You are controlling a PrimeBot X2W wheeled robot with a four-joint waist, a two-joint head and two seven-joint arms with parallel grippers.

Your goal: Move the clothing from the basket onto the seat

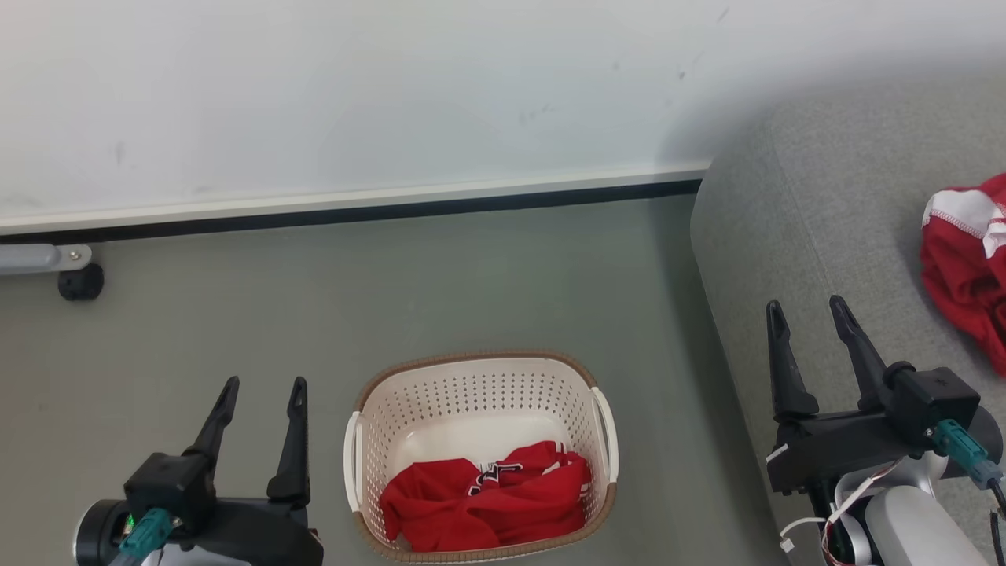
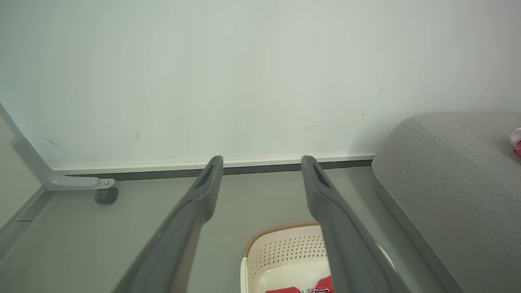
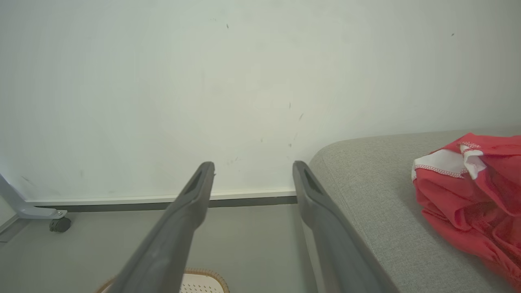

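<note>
The cream perforated basket [image 1: 479, 385] with a brown rim stands on the floor at bottom centre, a red garment [image 1: 487, 503] with white and black markings crumpled in its near half. Another red garment with white trim [image 1: 971, 267] lies on the grey seat [image 1: 794, 228] at the right. My left gripper [image 1: 263, 389] hovers open left of the basket, holding nothing. My right gripper [image 1: 809, 310] stands open over the seat's left edge, also empty. The left wrist view shows the basket [image 2: 285, 252] below its fingers [image 2: 203, 191]; the right wrist view shows the seat garment [image 3: 472, 191].
A white wall with a dark skirting line [image 1: 354, 208] runs behind the grey floor [image 1: 471, 275]. A grey metal leg with a black caster [image 1: 78, 279] sits at the far left by the wall. The seat's rounded side [image 2: 447, 183] rises right of the basket.
</note>
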